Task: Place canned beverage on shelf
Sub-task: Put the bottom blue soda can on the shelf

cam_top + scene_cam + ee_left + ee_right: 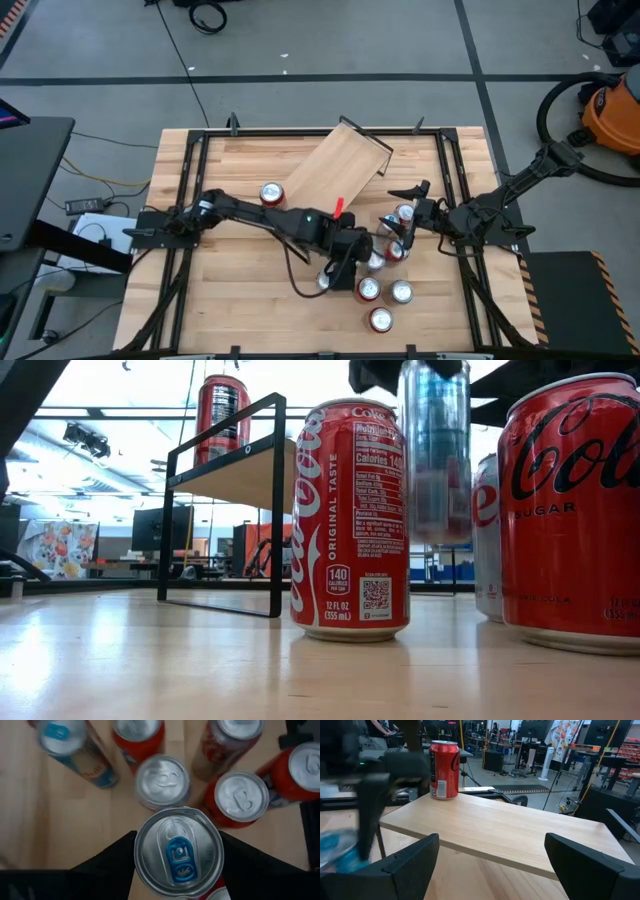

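Between left gripper (pixel 177 865) jaws: blue-tab can (pixel 178 851), clamped.

An orange vacuum (pixel 612 112) stands on the floor beside the table (pixel 250 270).

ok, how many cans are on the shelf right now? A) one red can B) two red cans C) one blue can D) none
A: a single red can stands upright near one end of the shelf, whose top is otherwise bare, while the left gripper is shut on a blue-tabbed can lifted above the cluster on the table, not yet at the shelf.
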Action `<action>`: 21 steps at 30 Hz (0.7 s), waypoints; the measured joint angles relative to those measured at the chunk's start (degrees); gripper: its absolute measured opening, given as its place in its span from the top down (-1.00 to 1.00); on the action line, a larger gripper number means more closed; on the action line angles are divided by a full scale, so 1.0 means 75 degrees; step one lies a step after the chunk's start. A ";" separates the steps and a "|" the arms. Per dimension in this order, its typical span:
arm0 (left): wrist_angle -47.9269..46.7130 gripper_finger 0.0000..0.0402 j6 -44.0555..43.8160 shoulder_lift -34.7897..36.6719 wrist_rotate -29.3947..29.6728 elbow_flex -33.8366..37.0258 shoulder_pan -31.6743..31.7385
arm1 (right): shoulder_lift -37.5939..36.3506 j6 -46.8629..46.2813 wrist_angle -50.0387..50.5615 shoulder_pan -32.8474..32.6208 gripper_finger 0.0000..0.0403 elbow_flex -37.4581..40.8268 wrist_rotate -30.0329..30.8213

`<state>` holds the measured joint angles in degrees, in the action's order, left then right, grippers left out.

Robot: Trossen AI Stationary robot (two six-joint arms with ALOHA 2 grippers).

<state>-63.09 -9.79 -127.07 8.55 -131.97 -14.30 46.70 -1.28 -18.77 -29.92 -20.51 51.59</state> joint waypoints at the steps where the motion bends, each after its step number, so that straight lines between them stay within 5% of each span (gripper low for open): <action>1: -0.0255 -0.20 0.0043 0.0000 0.0088 -0.0162 0.0037 | -0.0006 0.0027 0.0005 -0.0019 -0.85 0.0000 0.0001; 21: -0.0340 -0.21 0.0540 0.1254 0.0459 -0.0229 0.0549 | -0.0303 0.0197 0.0136 -0.0530 -0.85 -0.0003 0.0653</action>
<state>-65.64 -5.74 -117.66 11.99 -133.69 -10.18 44.42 0.20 -17.75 -33.89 -20.53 56.49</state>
